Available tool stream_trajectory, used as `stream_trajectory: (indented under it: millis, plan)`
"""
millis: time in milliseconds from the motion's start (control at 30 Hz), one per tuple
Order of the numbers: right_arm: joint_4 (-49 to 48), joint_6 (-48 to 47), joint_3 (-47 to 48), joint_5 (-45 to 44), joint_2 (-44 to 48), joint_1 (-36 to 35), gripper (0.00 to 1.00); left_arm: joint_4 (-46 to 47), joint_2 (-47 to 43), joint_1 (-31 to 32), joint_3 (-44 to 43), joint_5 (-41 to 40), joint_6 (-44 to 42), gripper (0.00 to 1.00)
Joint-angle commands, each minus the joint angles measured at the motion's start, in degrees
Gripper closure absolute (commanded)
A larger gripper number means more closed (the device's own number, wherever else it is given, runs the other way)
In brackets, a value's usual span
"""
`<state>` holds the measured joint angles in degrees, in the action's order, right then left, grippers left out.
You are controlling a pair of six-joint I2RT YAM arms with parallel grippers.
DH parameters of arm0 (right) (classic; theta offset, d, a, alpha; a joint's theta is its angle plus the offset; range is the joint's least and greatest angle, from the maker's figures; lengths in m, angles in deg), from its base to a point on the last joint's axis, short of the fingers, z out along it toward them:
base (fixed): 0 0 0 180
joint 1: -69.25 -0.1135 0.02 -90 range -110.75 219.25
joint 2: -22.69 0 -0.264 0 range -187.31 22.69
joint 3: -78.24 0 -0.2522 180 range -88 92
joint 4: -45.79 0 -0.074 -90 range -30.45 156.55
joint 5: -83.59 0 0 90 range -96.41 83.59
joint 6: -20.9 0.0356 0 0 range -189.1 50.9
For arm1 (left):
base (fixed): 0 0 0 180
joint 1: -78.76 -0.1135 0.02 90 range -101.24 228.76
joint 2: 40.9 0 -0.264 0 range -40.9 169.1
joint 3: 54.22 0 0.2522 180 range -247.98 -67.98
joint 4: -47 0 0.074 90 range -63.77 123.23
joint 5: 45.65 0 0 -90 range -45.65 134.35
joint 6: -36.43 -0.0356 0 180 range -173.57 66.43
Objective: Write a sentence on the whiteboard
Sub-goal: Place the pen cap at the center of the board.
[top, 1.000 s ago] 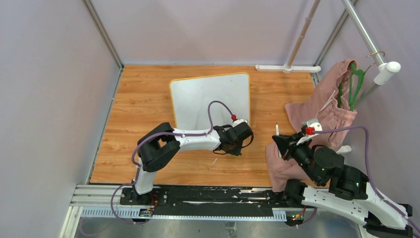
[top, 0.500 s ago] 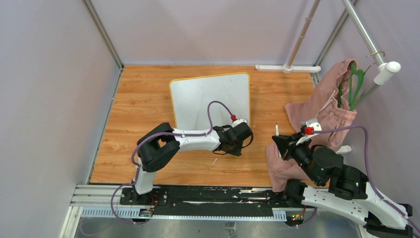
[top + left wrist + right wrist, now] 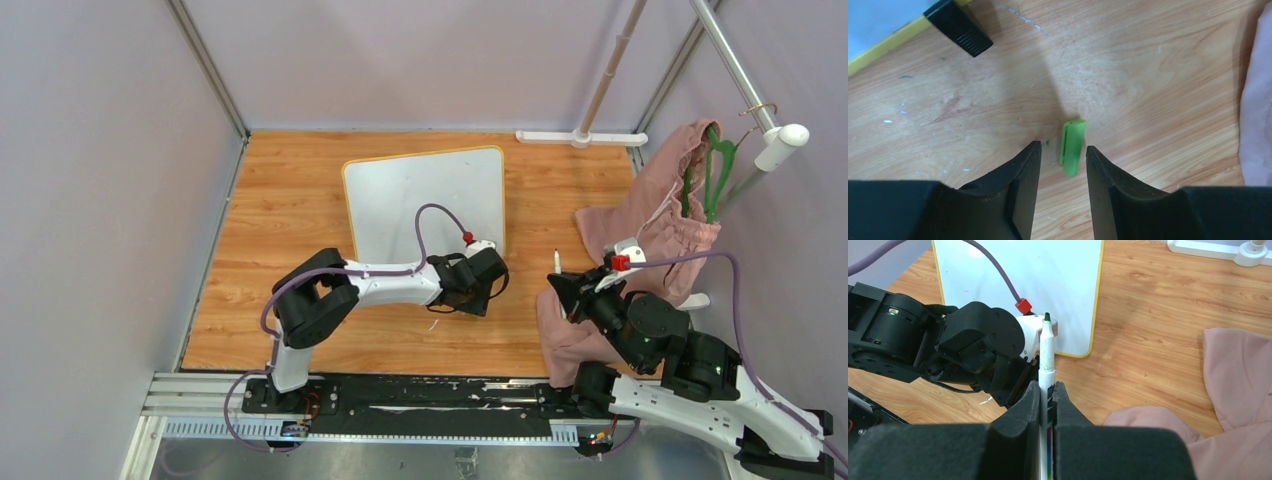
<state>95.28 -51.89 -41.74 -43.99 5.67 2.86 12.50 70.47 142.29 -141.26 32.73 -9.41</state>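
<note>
The whiteboard point(image 3: 425, 200) lies on the wooden table with a yellow rim and a black foot point(image 3: 959, 29); its face is blank, no sentence shows. My left gripper point(image 3: 1062, 146) hangs just off the board's near right corner, pointing down at the table, jaws open. A green marker cap point(image 3: 1071, 145) lies loose on the wood between its fingertips, touching neither. My right gripper point(image 3: 1048, 386) is shut on a white marker point(image 3: 1047, 352), whose bare green tip points toward the board. In the top view the marker point(image 3: 557, 262) stands to the right of the left wrist.
A pink garment point(image 3: 650, 220) is heaped at the right, partly under my right arm, with a green hanger point(image 3: 715, 165) on a white rack point(image 3: 580, 138). Grey walls close in the table on three sides. Bare wood lies left of the board.
The left wrist has stayed almost still near the board's corner. The right gripper with the marker has hardly moved in the top view.
</note>
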Motion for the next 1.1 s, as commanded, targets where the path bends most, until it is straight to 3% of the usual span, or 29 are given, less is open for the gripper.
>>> stream_trajectory:
  millis: [0, 333, 533, 667, 767, 1067]
  plan:
    - [0.5, 0.9, 0.9, 0.3, -0.4, -0.5, 1.00, -2.5, -4.2, 0.3, 0.6, -3.3, -0.1, 0.54]
    - [-0.4, -0.2, 5.7, 5.0, -5.7, -0.5, 1.00, -5.4, -22.7, 0.2, -1.1, -10.8, -1.5, 0.36]
    - [-5.2, -4.4, 8.9, 14.7, -12.2, -0.5, 1.00, 4.9, -45.9, 0.0, 11.4, -15.3, -9.6, 0.23]
    - [-13.3, -5.2, 8.0, 24.2, -15.8, -0.5, 1.00, 16.8, -63.5, -0.3, 22.0, -9.8, -19.3, 0.08]
    - [-20.8, -4.7, 6.9, 31.0, -19.1, -0.5, 1.00, 22.5, -74.3, -0.3, 27.7, -4.7, -22.6, 0.06]
    - [-30.9, -2.6, 13.1, 48.2, -33.4, -0.5, 1.00, 25.7, -83.9, -0.3, 31.5, 12.9, -21.9, 0.08]
